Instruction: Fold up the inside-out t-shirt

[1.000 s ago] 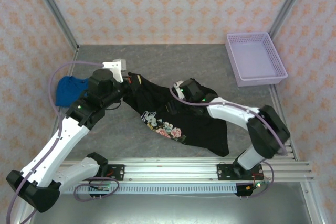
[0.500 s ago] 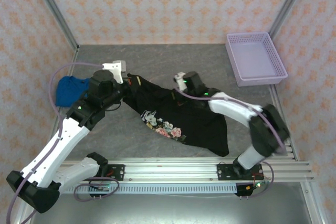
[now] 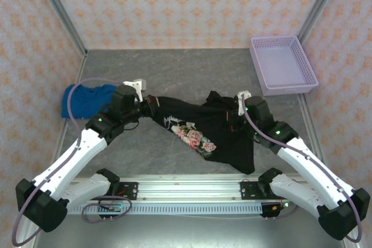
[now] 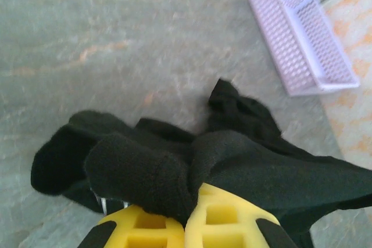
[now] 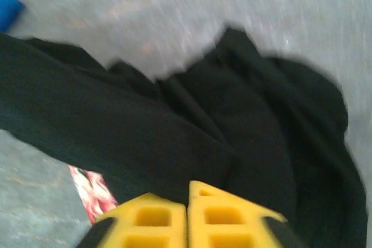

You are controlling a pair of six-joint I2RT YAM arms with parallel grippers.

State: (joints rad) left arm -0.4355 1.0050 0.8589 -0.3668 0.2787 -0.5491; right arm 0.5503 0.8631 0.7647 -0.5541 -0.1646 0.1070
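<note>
A bright blue crumpled cloth garment [image 3: 84,98] lies at the left of the grey counter [image 3: 192,68]. Just beside it, the left tool [image 4: 189,216] is clamped on a bunched edge of the large black floppy cloth t-shirt [image 3: 224,140]. The shirt hangs stretched between both tools at mid-counter, with a floral print [image 3: 195,137] showing. The right tool [image 5: 187,201] has its yellow fingers pressed together, pinching the shirt's other end. A lavender perforated plastic basket [image 3: 256,68] sits far right.

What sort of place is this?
More likely a robot test booth: patterned panels on metal posts enclose a grey table, and a left arm and right arm bolted to a rail hold a black t-shirt.
</note>
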